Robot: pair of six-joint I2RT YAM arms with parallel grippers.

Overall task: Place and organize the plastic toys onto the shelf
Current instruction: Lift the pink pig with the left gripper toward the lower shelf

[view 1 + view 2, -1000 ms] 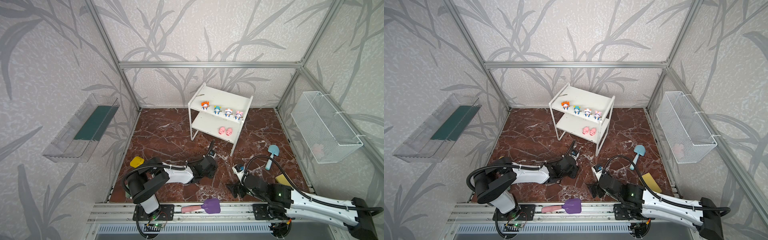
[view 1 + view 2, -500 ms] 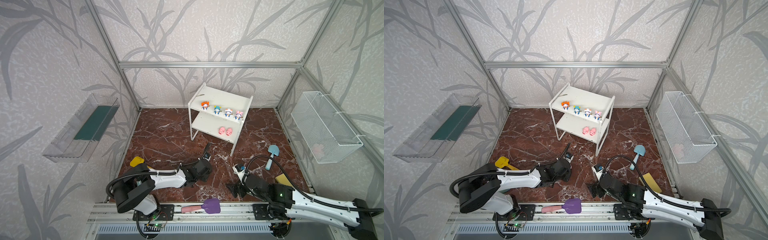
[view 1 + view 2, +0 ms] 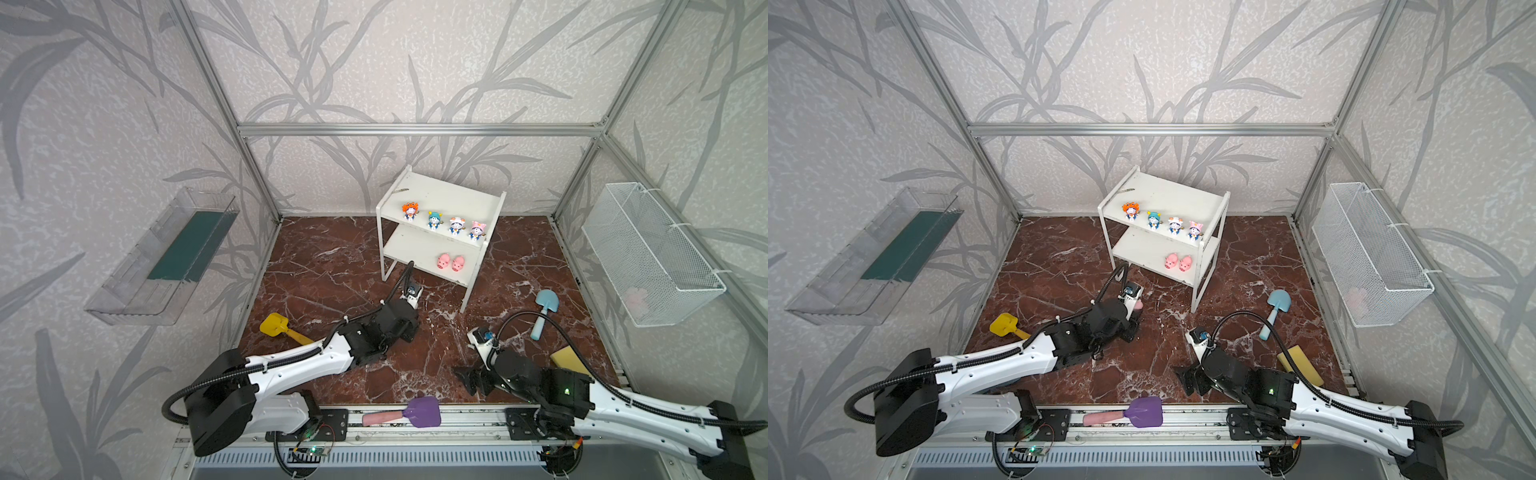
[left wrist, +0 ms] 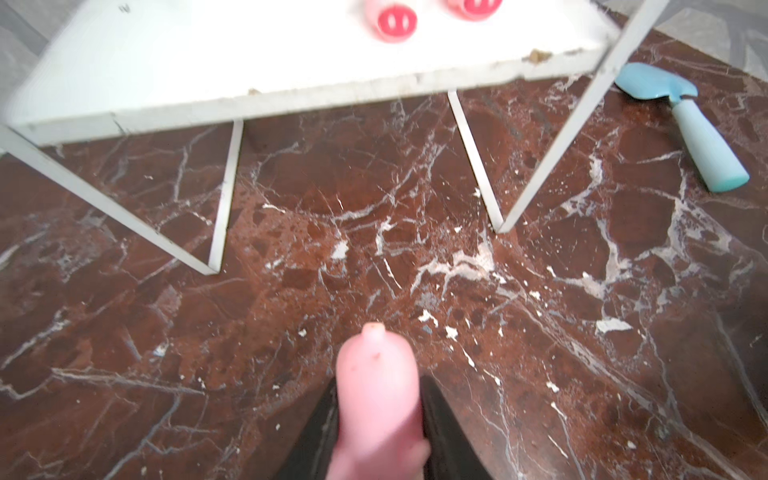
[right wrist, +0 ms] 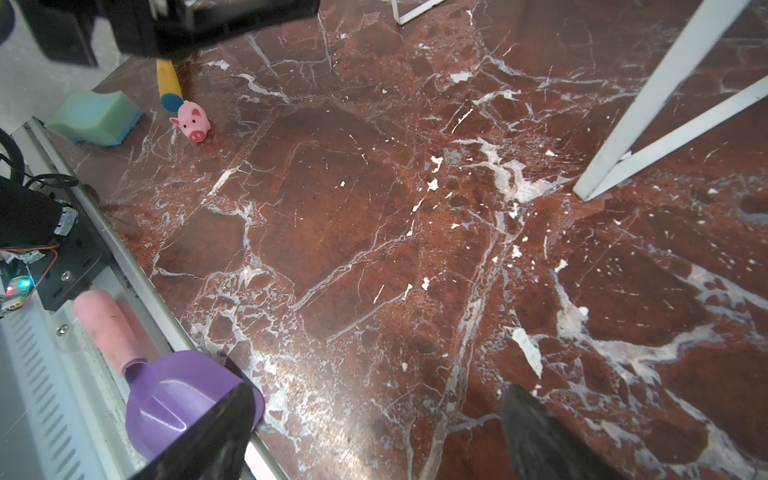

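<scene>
Between L end effector (image 4: pixel 379 388) jaws, gripped: smooth pale-pink pig (image 4: pixel 376 415), small nub at tip; R end effector (image 5: pixel 380 390) spread wide

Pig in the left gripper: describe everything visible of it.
The pink pig is a smooth, rounded, rubbery-looking toy, slightly blurred. Only its back shows: a small nub at the far end, probably the tail; no face. The left gripper is shut on it, black fingers pressing both flanks. It points toward the shelf, short of its lower board.
</scene>
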